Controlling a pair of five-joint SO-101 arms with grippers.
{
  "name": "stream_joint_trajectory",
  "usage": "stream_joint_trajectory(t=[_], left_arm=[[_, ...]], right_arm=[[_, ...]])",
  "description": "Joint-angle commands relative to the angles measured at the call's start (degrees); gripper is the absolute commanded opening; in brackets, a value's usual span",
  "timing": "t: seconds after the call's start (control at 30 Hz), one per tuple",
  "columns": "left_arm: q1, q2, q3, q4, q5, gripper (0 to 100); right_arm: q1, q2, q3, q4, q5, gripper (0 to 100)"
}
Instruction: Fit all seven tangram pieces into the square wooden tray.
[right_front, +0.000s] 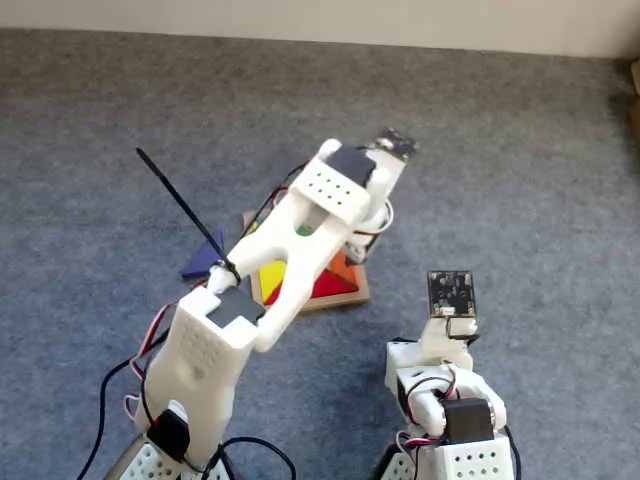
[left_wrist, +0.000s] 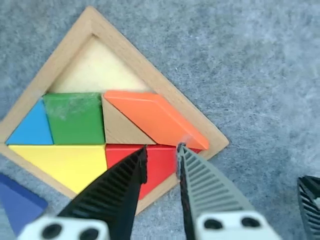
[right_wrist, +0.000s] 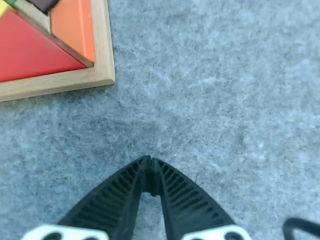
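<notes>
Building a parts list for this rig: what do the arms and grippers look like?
The left arm and right arm are white printed shells with hole grids, black servos and thin coloured wires. The left gripper has one black and one grey ribbed finger; the right gripper has two black ribbed, tapered ones.

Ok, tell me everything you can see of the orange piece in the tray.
The orange piece is a flat, slanted four-sided block, apparently painted wood. It lies in the wooden tray with one long edge against the rim. Its other long edge borders a tan triangular patch, and a short edge meets a red piece. One pointed end lies near the tray's corner. The left pincer, slightly open, hovers by that end; contact cannot be told.
</notes>
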Motion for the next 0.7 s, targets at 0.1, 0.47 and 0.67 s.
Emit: stream_joint_trajectory(t=[0.1, 0.47, 0.67], left_arm=[[-7.3, -9.9, -3.4, 5.9, -0.2, 11], [-19.7, -28.6, 15.0, 6.6, -10.4, 11], [-29.1, -34.2, 27.6, 5.7, -17.3, 24]], right_arm=[[0.7, -0.9, 7.3, 0.4, 0.5, 0.4], [0.7, -0.9, 7.3, 0.4, 0.5, 0.4], [0.7, -0.9, 7.3, 0.4, 0.5, 0.4]])
